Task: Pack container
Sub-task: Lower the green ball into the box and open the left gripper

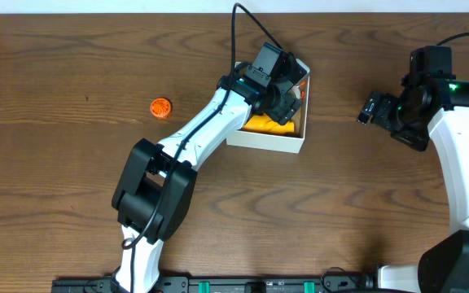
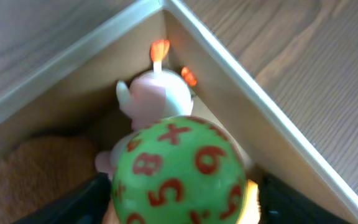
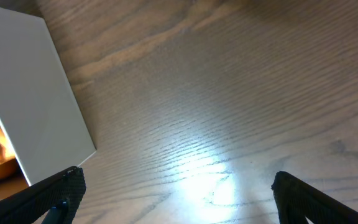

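The container [image 1: 265, 143] is a small white box with a brown inside, standing mid-table. My left gripper [image 1: 288, 94] reaches into its far right corner and is closing on a green ball with red numbers [image 2: 176, 171], its fingers [image 2: 179, 202] on either side of the ball. Just beyond the ball, a white and pink toy with orange parts [image 2: 157, 93] sits in the box corner. A yellow toy [image 1: 265, 124] lies inside the box. My right gripper [image 1: 371, 108] is open and empty over bare table, right of the box; the right wrist view shows its fingers [image 3: 176, 193] spread wide.
A small orange toy [image 1: 161, 107] lies on the wooden table left of the box. A brown fuzzy thing [image 2: 36, 168] lies inside the box at the left. The box's white outer wall [image 3: 30, 106] shows in the right wrist view.
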